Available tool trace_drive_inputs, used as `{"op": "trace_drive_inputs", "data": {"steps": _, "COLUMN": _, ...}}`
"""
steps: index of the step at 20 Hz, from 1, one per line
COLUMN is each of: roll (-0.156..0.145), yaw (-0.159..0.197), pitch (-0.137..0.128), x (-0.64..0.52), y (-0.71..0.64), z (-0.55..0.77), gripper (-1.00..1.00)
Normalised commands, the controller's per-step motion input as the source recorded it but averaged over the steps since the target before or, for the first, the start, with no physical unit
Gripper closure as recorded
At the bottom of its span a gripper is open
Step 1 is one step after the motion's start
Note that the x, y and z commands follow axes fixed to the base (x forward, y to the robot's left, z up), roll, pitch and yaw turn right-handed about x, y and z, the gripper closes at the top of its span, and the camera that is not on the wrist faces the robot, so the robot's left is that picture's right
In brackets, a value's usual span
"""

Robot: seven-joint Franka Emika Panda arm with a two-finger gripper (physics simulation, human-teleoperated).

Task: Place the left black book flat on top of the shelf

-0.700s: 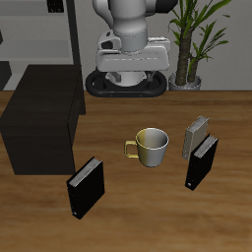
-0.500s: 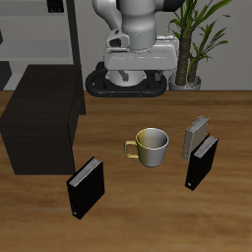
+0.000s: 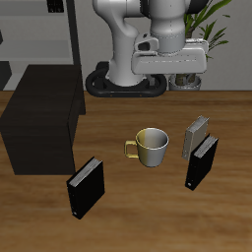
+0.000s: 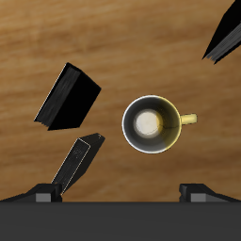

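The left black book (image 3: 202, 162) stands upright beside the mug; it also shows in the wrist view (image 4: 68, 97). A grey book (image 3: 196, 136) stands just behind it and shows in the wrist view (image 4: 80, 160). The second black book (image 3: 86, 187) stands on the mug's other side and shows in the wrist view (image 4: 226, 33). The shelf (image 3: 39, 118) is a large black box with a bare flat top. My gripper (image 3: 170, 75) hangs high above the table, behind the mug and the grey book, open and empty; it also shows in the wrist view (image 4: 122, 193).
A pale yellow mug (image 3: 151, 147) stands mid-table between the two black books, also in the wrist view (image 4: 151, 122). A potted plant (image 3: 192, 44) stands at the back. A tall pale shelving unit (image 3: 59, 30) rises behind the black shelf.
The arm has swung sideways, away from the shelf, carrying the gripper toward the side where the grey book and the left black book stand. No object has moved.
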Motion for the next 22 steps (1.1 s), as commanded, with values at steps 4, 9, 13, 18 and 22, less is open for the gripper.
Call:
{"op": "trace_drive_inputs", "data": {"steps": 4, "roll": -0.013, "yaw": 0.004, "pitch": -0.102, "x": 0.24, "y": 0.46, "z": 0.02, "gripper": -1.0}}
{"op": "trace_drive_inputs", "data": {"steps": 9, "roll": -0.009, "yaw": -0.014, "pitch": 0.02, "x": 0.33, "y": 0.34, "z": -0.12, "gripper": -1.0}}
{"op": "trace_drive_inputs", "data": {"steps": 13, "roll": -0.004, "yaw": -0.032, "pitch": -0.027, "x": 0.23, "y": 0.33, "z": -0.03, "gripper": -1.0}}
{"op": "trace_drive_inputs", "data": {"steps": 18, "roll": 0.001, "yaw": -0.003, "pitch": -0.022, "x": 0.17, "y": 0.4, "z": -0.17, "gripper": -1.0}}
{"op": "trace_drive_inputs", "data": {"steps": 22, "roll": 0.034, "yaw": 0.035, "pitch": -0.036, "x": 0.06, "y": 0.27, "z": -0.16, "gripper": -1.0}}
